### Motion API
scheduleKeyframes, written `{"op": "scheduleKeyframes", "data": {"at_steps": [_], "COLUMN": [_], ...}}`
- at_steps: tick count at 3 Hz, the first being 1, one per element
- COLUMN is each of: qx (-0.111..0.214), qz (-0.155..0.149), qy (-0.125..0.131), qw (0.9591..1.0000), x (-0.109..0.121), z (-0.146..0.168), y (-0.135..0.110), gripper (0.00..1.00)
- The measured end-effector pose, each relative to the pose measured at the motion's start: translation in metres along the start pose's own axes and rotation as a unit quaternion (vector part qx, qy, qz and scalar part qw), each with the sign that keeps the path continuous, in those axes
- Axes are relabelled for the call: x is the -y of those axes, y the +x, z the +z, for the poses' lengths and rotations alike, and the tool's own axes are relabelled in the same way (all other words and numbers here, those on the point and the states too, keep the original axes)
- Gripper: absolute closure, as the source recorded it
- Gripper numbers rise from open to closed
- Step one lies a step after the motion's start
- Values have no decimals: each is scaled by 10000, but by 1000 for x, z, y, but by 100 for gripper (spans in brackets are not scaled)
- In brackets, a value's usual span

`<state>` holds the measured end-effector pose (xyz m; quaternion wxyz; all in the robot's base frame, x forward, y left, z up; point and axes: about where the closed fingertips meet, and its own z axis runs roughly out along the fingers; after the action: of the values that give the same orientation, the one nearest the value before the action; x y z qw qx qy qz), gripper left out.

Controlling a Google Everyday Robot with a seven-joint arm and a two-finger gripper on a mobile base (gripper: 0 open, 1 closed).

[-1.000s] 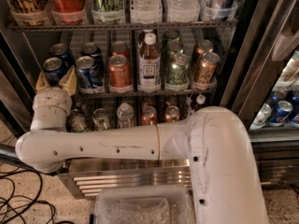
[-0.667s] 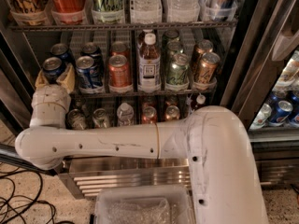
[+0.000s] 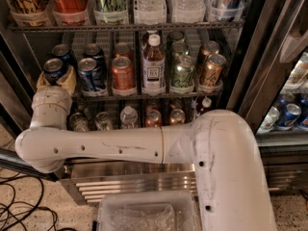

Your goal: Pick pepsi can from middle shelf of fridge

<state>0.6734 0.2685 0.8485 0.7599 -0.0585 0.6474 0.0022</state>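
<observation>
The fridge [image 3: 254, 52] stands open in front of me. Its middle shelf [image 3: 144, 97] is a wire rack lined with cans. My gripper [image 3: 55, 78] is at the shelf's left end, its tan fingers [image 3: 70, 81] on either side of a blue pepsi can [image 3: 54, 67], shut on it. The can is tilted slightly and sits a little above the front rail. A second pepsi can [image 3: 91, 74] stands just to its right, with two more blue cans [image 3: 95, 53] behind. My white arm [image 3: 120, 148] crosses in front of the lower shelf.
On the middle shelf an orange-red can [image 3: 122, 74], a tea bottle [image 3: 153, 64], green cans [image 3: 182, 73] and copper cans [image 3: 211, 71] stand to the right. Big cans and clear plastic containers fill the rack above. Steel grille [image 3: 130, 184], plastic tray [image 3: 144, 215] and floor cables [image 3: 24, 211] lie below.
My gripper and wrist have shifted slightly, and the fingers have shut on the pepsi can.
</observation>
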Motion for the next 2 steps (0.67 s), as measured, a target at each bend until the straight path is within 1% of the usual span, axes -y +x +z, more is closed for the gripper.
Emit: {"op": "scheduleKeyframes", "data": {"at_steps": [1,2], "qx": [1,287], "qz": [0,2], "qy": [0,-36], "qw": [10000,9996], "x": [0,14], "z": [0,-9], "y": [-3,-17], "gripper": [100,100]}}
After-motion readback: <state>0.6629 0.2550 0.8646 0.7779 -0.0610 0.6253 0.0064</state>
